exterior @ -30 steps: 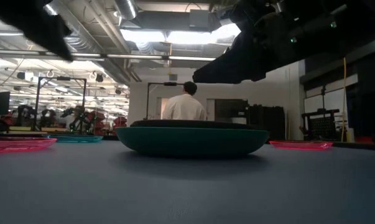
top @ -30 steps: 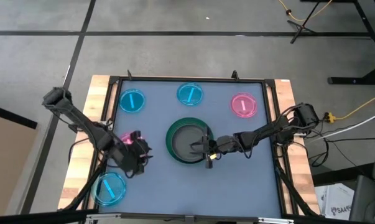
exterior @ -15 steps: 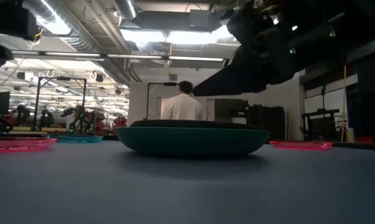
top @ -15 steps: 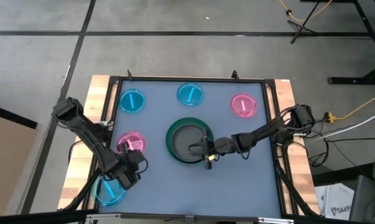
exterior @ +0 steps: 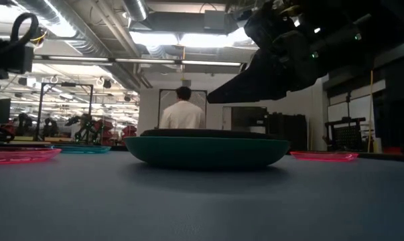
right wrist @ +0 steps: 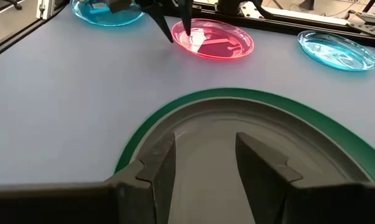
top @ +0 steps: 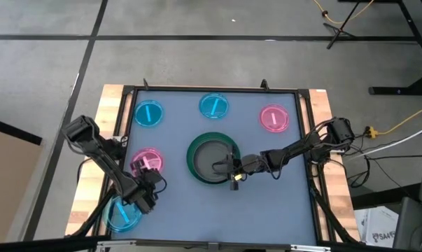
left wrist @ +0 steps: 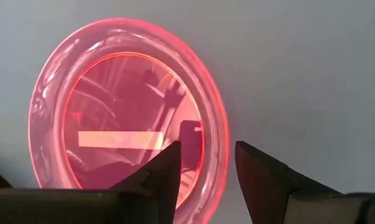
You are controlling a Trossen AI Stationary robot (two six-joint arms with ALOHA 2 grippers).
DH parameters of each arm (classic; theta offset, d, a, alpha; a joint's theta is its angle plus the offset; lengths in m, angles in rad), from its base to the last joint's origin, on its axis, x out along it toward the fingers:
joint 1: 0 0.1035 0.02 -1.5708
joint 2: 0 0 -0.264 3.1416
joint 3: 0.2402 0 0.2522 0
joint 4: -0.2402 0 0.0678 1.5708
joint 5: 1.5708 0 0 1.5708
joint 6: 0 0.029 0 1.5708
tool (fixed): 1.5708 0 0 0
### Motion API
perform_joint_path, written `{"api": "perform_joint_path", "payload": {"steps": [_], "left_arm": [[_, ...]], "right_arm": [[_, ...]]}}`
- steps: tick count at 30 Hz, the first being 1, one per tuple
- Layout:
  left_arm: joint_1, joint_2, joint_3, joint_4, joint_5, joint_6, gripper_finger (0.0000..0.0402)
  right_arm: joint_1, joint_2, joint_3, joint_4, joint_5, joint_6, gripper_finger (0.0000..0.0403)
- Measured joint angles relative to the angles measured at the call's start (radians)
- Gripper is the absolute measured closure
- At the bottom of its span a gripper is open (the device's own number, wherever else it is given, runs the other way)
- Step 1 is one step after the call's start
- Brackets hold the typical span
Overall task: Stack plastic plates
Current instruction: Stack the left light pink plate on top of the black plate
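A dark grey plate (top: 214,159) lies inside the large dark green plate (top: 192,159) at the table's middle; both also show in the right wrist view (right wrist: 249,143). My right gripper (top: 229,168) hangs open just above the grey plate's right part (right wrist: 203,155). A translucent pink plate (top: 146,161) lies flat at the left. My left gripper (top: 150,179) is open at that plate's near rim (left wrist: 219,155), one finger over the plate's inside and one outside the rim. My left gripper stands astride the pink plate's near rim (left wrist: 219,155), coming down at a slant from the table's left side. I cannot tell whether either finger touches the plate, which lies flat on the table.
Two blue plates (top: 148,113) (top: 214,106) and a pink plate (top: 274,117) lie along the far edge. Another blue plate (top: 123,213) lies at the near left under my left arm. A person (exterior: 183,112) stands in the room behind the table.
My left gripper has drawn back from over the pink plate toward the table's near edge, and more of the plate now shows. My right gripper has sunk a little toward the grey plate.
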Motion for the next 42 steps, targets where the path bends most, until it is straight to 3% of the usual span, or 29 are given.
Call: {"api": "perform_joint_path", "payload": {"steps": [13,26,29,36,39,42], "left_arm": [[-0.001,0.008,-0.059,0.030,-0.013,0.006,0.0263],[0.001,0.012,-0.068,0.021,-0.028,0.169,0.0389],[0.005,0.012,-0.064,0.007,-0.018,0.181,0.0397],[0.041,0.010,0.100,-0.165,-0.019,0.208,0.0400],[0.059,0.010,0.195,-0.225,-0.071,0.261,0.0400],[0.075,0.009,0.288,-0.272,-0.160,0.296,0.0401]], "right_arm": [[0.000,0.000,0.000,-0.011,0.002,0.000,0.0244],[0.000,0.000,0.000,-0.010,-0.011,-0.022,0.0244],[0.000,-0.004,0.000,-0.013,-0.024,0.022,0.0244],[0.028,-0.159,0.000,-0.241,-0.133,0.135,0.0244],[0.090,-0.223,0.001,-0.348,-0.093,0.142,0.0244],[0.166,-0.249,0.001,-0.391,0.012,0.140,0.0244]]}}
